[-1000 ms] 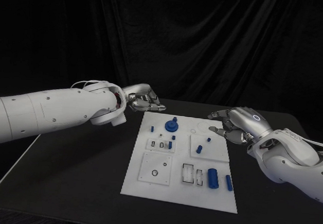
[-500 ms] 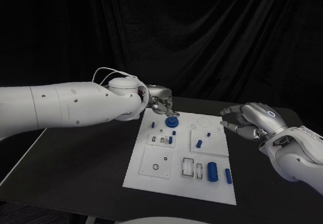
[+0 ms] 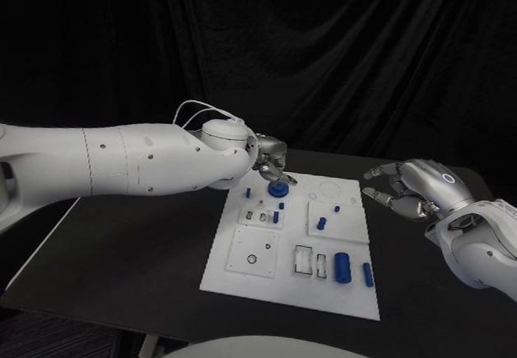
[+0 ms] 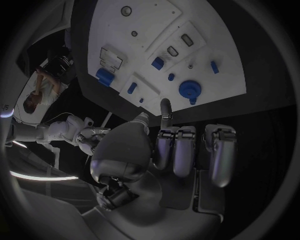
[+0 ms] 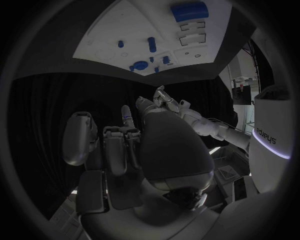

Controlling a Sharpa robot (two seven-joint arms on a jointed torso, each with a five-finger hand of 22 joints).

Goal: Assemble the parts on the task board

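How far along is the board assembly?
Early. Done: nothing clearly; blue parts lie scattered on the board. In hand: nothing; left hand hovers over the round gear, right hand waits off the board. Left: cylinder, pegs, gear.

One white task board [image 3: 235,272] carries about eight blue parts [image 3: 341,267], with two silver hands [image 3: 415,188] nearby.

The left hand [image 3: 269,165] is visible in the head view, above the round blue part [image 3: 277,190] and not touching it. Small blue parts [image 3: 321,224] on the task board [image 3: 234,280] look like short pegs.
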